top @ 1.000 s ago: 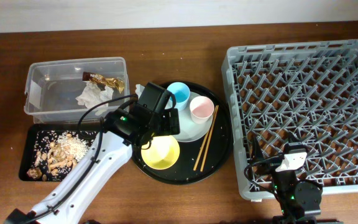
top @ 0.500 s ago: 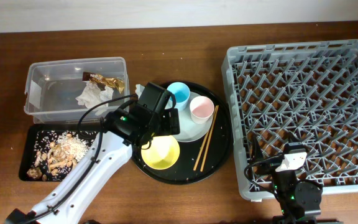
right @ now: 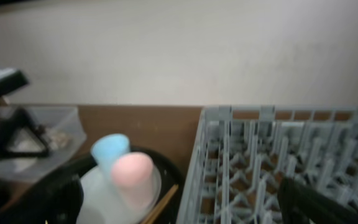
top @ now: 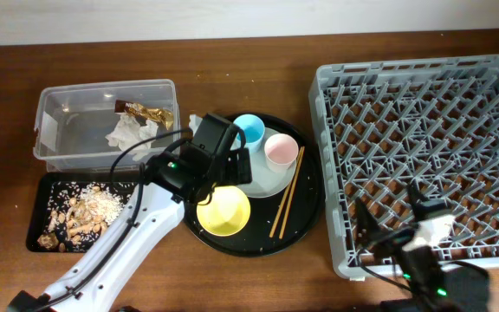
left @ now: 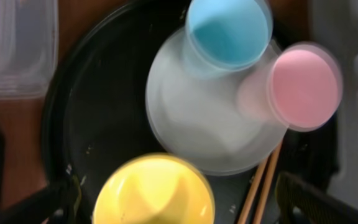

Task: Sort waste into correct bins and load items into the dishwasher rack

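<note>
Brown wood table (top: 249,87), white wall (top: 232,17) along the far edge. Mid-table is a round black tray (top: 312,208) carrying a light-blue cup (top: 248,130), a pink cup (top: 281,150), a pale plate (top: 267,180), a yellow bowl (top: 223,211) and wooden chopsticks (top: 286,192). Both cups stand upright on the plate's far side, the bowl is open side up toward the near edge, and the chopsticks lie side by side just right of the plate. Left gripper (top: 235,167) hangs over the plate's left part, between blue cup and bowl. Its fingers (left: 36,208) are spread wide, and in the wrist view the bowl sits between them. Contact with the bowl: none. Far-left corner has the clear tub (top: 102,88) with the white tissue (top: 128,134) and gold-brown wrapper (top: 145,111) inside. The shallow black tray (top: 37,217) is just on its near side, holding tan chunks and rice grains (top: 81,212). The grey peg rack (top: 423,113) fills the right side. Right gripper (right: 179,204) is over the rack's near-left part, its fingers (right: 309,199) apart and aimed toward the round tray. Overhead, the left arm hides the plate's left edge, and the right arm is smeared. Both wrist views are soft, and the fingers are cut off at the bottom of each.
</note>
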`<state>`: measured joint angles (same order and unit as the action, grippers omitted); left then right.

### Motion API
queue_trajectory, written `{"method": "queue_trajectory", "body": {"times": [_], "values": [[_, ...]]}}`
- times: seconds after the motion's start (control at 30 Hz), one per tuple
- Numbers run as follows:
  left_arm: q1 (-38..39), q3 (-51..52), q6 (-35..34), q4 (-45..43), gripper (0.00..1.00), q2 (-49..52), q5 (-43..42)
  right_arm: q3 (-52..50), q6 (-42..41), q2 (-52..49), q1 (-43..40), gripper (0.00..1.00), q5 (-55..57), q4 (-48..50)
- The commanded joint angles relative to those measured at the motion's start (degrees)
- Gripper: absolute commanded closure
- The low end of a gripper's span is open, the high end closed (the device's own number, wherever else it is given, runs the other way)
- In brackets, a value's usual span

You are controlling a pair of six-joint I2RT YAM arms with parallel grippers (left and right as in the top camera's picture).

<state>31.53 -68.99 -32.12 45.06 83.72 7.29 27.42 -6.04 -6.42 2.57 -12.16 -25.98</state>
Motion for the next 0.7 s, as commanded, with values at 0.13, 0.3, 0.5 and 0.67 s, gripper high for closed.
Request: {"method": "queue_trajectory", "body": {"times": [0.13,0.3,0.5,0.67], "values": [[-0.22,-0.63,0.59,-11.28,0.03,-0.44,1.27,44.39,3.23,-33.18,0.04,0.02,-1.18,-36.11],[-0.22,-0.66,-0.57,-19.69,0.55,2.01,0.90,53.68,3.23,-44.94,0.04,0.02,-4.79,-44.83],[-4.96,-0.66,-2.84,-23.15,0.55,11.52,-2.27,53.68,3.28,-49.99,0.04,0.02,-3.26,-48.76],[-8.33,-0.66,-2.86,-26.88,0.54,17.57,-11.65,53.68,3.30,-50.34,0.04,0.02,-2.16,-48.74]]}}
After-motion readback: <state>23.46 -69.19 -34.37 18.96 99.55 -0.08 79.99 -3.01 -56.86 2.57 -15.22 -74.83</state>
